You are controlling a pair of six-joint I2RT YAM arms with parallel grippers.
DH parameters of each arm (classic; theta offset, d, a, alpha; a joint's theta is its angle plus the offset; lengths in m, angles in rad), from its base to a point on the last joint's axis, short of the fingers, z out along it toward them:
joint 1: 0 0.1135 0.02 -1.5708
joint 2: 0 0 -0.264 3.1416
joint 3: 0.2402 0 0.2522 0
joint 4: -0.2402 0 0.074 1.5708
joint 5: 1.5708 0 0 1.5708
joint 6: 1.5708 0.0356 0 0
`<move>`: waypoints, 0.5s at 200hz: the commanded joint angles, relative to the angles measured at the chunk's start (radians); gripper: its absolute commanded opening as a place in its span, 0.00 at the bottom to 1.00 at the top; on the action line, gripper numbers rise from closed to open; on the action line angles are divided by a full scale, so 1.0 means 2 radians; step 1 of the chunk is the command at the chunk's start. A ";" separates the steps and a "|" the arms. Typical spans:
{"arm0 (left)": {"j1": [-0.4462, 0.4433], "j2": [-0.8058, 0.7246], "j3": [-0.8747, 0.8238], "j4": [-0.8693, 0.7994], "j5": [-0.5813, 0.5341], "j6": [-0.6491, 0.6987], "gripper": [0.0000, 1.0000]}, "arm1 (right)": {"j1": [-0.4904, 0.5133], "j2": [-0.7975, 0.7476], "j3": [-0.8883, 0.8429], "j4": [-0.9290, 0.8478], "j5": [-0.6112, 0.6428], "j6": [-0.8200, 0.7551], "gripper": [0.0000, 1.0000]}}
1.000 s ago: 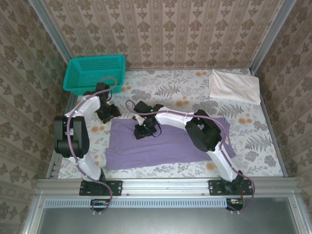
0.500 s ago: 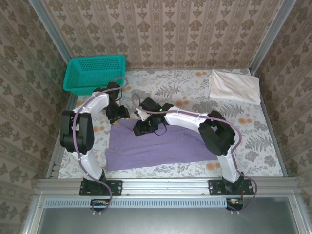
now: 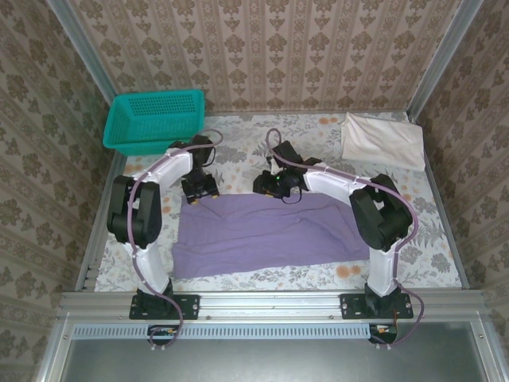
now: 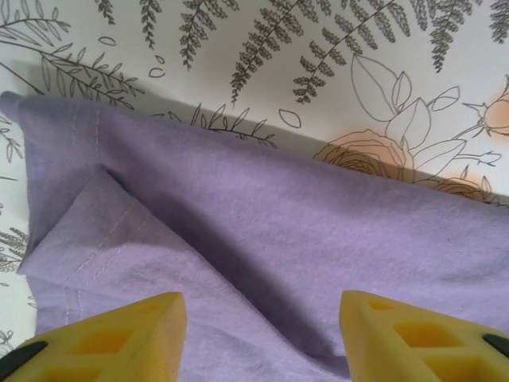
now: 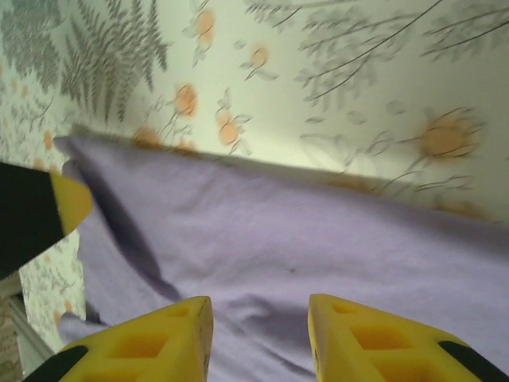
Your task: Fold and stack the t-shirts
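Observation:
The lavender-purple t-shirt point(image 3: 262, 235) lies flat as a wide folded band across the middle of the table. My left gripper point(image 3: 200, 189) hovers over its far left corner, where a stitched hem flap point(image 4: 95, 239) is folded over. Its yellow fingers point(image 4: 119, 338) stand apart, and the left gripper point(image 4: 262, 338) is open above the cloth. My right gripper point(image 3: 274, 186) is over the far edge near the middle. In the wrist view the right gripper point(image 5: 261, 338) is open, with a small wrinkle of purple cloth point(image 5: 262, 239) between its fingers. The off-white t-shirt point(image 3: 382, 142) lies folded at the far right corner.
A teal mesh basket point(image 3: 155, 119) stands at the far left corner, just behind the left arm. The floral tablecloth point(image 3: 262, 147) is bare between the basket and the off-white shirt. Wallpapered walls close in three sides.
The right gripper has moved away from the bases to the purple shirt's far edge. The right one has swung well to the right, and the left one has shifted right to the corner.

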 commanded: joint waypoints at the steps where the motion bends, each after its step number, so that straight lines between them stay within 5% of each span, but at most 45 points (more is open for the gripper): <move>1: -0.005 0.009 -0.005 -0.026 -0.026 -0.005 0.51 | 0.008 0.015 0.012 -0.027 0.004 0.008 0.36; 100: -0.018 0.026 -0.011 -0.031 -0.029 -0.004 0.53 | 0.008 0.049 0.014 -0.042 0.008 0.004 0.33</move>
